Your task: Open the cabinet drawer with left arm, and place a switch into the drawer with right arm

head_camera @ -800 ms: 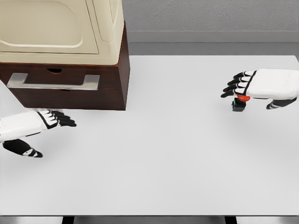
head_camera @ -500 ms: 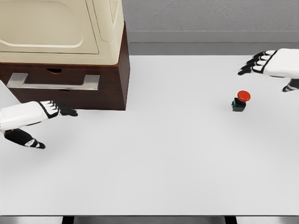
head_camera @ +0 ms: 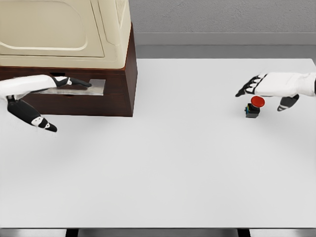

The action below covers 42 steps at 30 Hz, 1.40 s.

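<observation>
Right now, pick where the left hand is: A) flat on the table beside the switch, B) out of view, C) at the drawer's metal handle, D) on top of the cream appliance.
C: the left hand lies across the metal handle on the closed drawer, far from the red-button switch.
</observation>
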Each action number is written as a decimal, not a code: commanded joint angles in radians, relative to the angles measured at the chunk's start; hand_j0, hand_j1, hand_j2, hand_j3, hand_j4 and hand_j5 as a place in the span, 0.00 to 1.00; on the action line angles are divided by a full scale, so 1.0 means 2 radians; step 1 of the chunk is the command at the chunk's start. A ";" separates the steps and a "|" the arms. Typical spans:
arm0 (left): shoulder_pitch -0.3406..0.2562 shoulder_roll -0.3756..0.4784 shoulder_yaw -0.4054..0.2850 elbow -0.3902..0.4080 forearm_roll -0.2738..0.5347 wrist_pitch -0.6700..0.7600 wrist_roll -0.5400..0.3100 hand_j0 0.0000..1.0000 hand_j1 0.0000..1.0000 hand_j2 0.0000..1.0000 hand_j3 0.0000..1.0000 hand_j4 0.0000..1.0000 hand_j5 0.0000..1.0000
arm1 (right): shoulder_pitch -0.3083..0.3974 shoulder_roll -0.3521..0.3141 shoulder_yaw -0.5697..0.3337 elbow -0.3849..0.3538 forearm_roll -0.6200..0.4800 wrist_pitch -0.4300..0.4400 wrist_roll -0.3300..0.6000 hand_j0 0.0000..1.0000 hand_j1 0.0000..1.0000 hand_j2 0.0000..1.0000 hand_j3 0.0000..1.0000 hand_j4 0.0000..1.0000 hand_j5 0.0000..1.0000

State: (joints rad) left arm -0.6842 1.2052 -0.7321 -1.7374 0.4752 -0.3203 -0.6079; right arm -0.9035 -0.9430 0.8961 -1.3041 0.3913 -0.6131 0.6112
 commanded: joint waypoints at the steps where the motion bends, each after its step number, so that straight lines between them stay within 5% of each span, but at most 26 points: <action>1: -0.002 0.001 -0.001 0.001 0.007 0.046 -0.001 1.00 1.00 1.00 1.00 1.00 1.00 | -0.002 0.009 0.013 0.018 0.004 0.001 0.000 1.00 1.00 1.00 1.00 1.00 1.00; 8: -0.007 0.038 -0.002 0.008 0.009 0.057 -0.001 1.00 1.00 1.00 1.00 1.00 1.00 | -0.013 0.030 0.030 0.052 0.007 0.001 0.000 1.00 1.00 1.00 1.00 1.00 1.00; 19: -0.002 0.034 -0.017 0.017 -0.008 0.059 -0.001 1.00 1.00 1.00 1.00 1.00 1.00 | -0.023 0.044 0.030 0.089 0.011 0.001 0.000 1.00 1.00 1.00 1.00 1.00 1.00; 30: 0.000 0.034 -0.017 0.032 -0.018 0.066 -0.001 1.00 1.00 1.00 1.00 1.00 1.00 | -0.023 0.044 0.031 0.091 0.011 0.001 0.000 1.00 1.00 1.00 1.00 1.00 1.00; 34: 0.001 0.035 -0.024 0.032 -0.022 0.063 -0.001 1.00 1.00 1.00 1.00 1.00 1.00 | -0.023 0.044 0.031 0.091 0.011 0.001 0.000 0.88 0.88 0.88 0.88 0.88 0.88; 36: 0.009 0.037 -0.024 0.031 -0.022 0.059 -0.001 1.00 1.00 1.00 1.00 1.00 1.00 | -0.023 0.044 0.031 0.091 0.011 0.001 0.000 1.00 1.00 1.00 1.00 1.00 1.00; 42: 0.011 0.039 -0.037 0.031 -0.029 0.057 -0.001 1.00 1.00 1.00 1.00 1.00 1.00 | -0.024 0.044 0.031 0.091 0.011 0.001 0.000 1.00 1.00 1.00 1.00 1.00 1.00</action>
State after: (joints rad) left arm -0.6628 1.2848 -0.7776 -1.6797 0.4782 -0.2004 -0.6014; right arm -0.9495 -0.8551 0.9596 -1.1223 0.4163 -0.6131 0.6112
